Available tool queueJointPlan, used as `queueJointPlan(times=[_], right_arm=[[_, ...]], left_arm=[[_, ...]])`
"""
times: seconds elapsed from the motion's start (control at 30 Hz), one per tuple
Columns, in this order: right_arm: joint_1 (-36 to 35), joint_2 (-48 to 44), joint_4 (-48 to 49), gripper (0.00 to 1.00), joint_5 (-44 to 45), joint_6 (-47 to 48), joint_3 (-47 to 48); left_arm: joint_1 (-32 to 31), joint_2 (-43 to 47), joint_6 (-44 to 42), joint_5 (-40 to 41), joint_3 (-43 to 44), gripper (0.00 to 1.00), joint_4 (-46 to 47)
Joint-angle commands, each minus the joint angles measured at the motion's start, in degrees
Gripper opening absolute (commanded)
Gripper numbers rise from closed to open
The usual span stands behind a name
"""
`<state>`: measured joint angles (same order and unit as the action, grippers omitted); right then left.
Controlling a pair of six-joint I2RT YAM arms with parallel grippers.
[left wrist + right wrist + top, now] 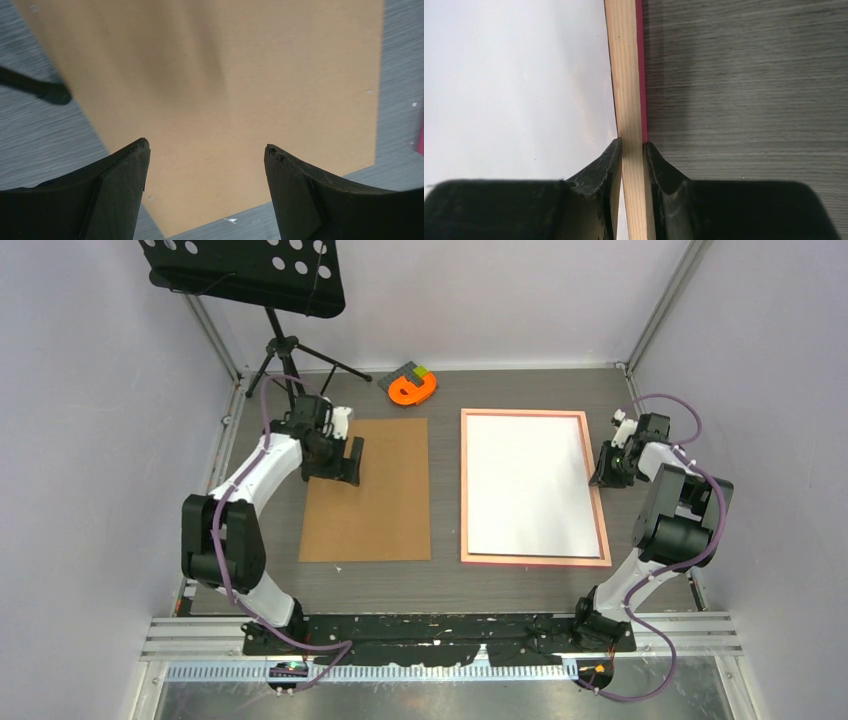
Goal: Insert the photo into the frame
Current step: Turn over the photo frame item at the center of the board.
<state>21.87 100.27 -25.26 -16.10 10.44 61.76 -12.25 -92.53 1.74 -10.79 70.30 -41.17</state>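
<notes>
Grey wood-grain table point(445, 580), pale lilac walls point(80, 390). One black music stand point(245, 270) at 11 o'clock, one orange object point(413, 387) at 12. One brown board point(375, 495) lies at 9. One frame point(535, 560) at 3 holds a white sheet point(530, 485). The left gripper point(350, 465) gapes above the board, and the right gripper point(603, 472) pinches the frame's right rail.

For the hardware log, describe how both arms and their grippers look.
The left arm and right arm match: white links joined by bulky black joints, each trailed by a looping purple cable. The left gripper and right gripper each have two matte black, wedge-shaped fingers tapering to blunt tips. No printed markings show.
</notes>
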Motion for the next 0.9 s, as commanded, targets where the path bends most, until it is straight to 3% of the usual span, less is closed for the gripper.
queueJointPlan(times=[0.0, 0.17, 0.3, 0.4, 0.63, 0.87], right_arm=[[0.46, -3.35, 1.18, 0.30, 2.74, -1.79, -0.38], [0.15, -9.11, 1.08, 0.70, -0.37, -1.17, -0.22], [-2.38, -13.12, -0.59, 0.83, -4.11, -2.30, 0.70], [-6.82, -16.02, -1.00, 0.86, -5.26, -3.20, 1.03], [-26.62, -18.07, 4.51, 0.86, -7.34, -7.87, 1.42], [-42.31, -8.01, 9.27, 0.87, -7.94, -13.67, 8.03]], left_arm=[[5.35, 1.51, -5.46, -0.18, -0.28, 0.84, -3.33], [11.13, -0.38, -7.98, -1.45, 0.04, 0.87, -6.70], [15.65, -2.21, -8.81, -3.10, 0.27, 0.87, -8.51], [17.06, -4.39, -9.03, -3.89, 0.48, 0.87, -9.62], [19.19, -10.59, -7.49, -8.84, 2.08, 0.81, -12.17], [19.82, -14.60, -5.25, -10.98, 3.69, 0.80, -11.39]])
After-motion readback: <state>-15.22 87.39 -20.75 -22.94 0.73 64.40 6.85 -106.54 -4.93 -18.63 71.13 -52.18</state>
